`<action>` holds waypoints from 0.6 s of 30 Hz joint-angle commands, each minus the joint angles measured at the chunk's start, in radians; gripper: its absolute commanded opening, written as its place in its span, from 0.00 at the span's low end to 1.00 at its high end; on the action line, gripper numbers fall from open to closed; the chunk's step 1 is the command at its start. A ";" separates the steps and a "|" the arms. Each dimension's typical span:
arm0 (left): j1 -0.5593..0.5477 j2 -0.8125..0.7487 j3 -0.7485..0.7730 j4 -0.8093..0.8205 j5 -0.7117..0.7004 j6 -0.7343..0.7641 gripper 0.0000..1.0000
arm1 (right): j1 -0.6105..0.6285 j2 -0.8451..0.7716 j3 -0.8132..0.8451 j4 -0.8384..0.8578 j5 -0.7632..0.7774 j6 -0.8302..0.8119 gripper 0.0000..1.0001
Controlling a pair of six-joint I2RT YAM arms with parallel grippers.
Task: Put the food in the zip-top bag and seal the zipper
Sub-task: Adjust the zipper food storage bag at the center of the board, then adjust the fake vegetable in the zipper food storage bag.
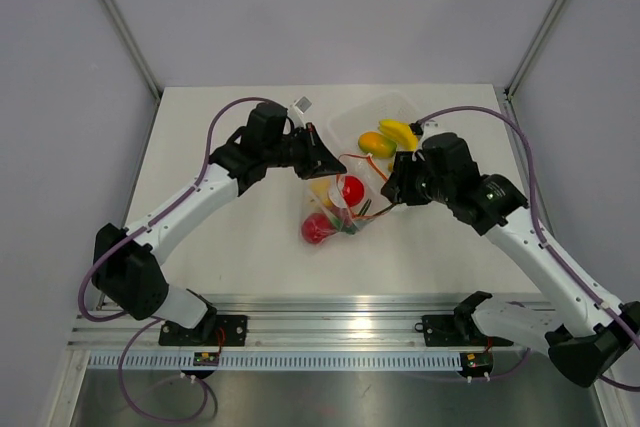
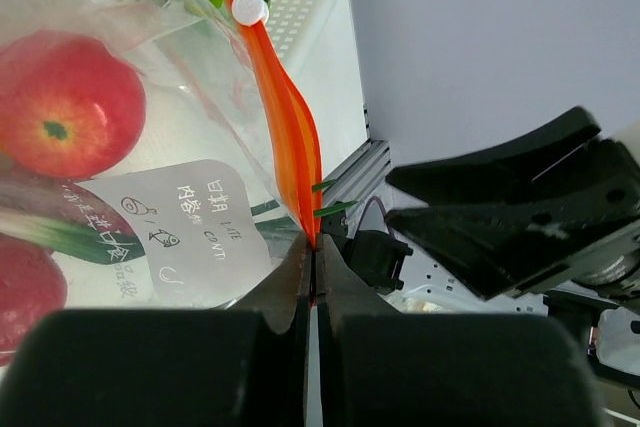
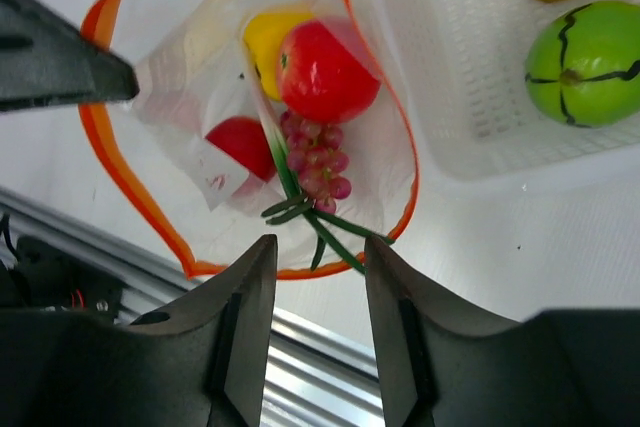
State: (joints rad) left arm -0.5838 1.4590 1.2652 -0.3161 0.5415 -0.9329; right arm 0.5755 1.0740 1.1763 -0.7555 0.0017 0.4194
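Left end effector point(image 1: 318, 152) is pressed shut on the zipper point(image 2: 285, 117), pinching one end of the orange-red strip between its fingertips. In the left wrist view the strip runs from that pinch up and a little left to a white slider point(image 2: 248, 8) near the top edge, its two halves bowed slightly apart.

That arm stretches from its base at the lower left of the overhead frame diagonally up to the centre. The right arm comes in from the lower right corner, leaning up and left. The right end effector point(image 1: 392, 187) hangs with its fingers spread over the bag's near rim; I cannot tell whether they touch the plastic.

The zip-top bag point(image 1: 335, 209) sits on the bench point(image 1: 220, 207) at the centre of the overhead frame, between the two end effectors and just beside the white tray point(image 1: 345, 127). Its closed end points lower left and its mouth upper right. In the right wrist view the mouth gapes as a wide orange loop.

Inside are two red round fruits point(image 3: 325, 72), a yellow pepper point(image 3: 265, 37), purple grapes point(image 3: 315, 152) and green stalks point(image 3: 310, 217), whose tips cross the rim. In the tray lie the green round fruit point(image 3: 585, 62), the banana point(image 1: 400, 132) and the mango point(image 1: 375, 143).
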 commanded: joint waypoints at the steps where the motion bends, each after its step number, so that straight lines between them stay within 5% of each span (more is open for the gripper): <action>1: 0.001 -0.055 -0.006 0.091 0.011 -0.020 0.00 | 0.078 0.015 0.055 -0.065 -0.054 -0.068 0.47; 7: -0.001 -0.063 -0.021 0.103 0.012 -0.024 0.00 | 0.121 0.113 0.080 -0.071 -0.039 -0.110 0.55; 18: -0.001 -0.078 -0.035 0.100 0.021 -0.012 0.00 | 0.121 0.306 0.141 -0.076 -0.138 -0.200 0.55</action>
State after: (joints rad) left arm -0.5838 1.4326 1.2331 -0.2897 0.5419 -0.9428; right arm 0.6918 1.3354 1.2617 -0.8227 -0.0639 0.2783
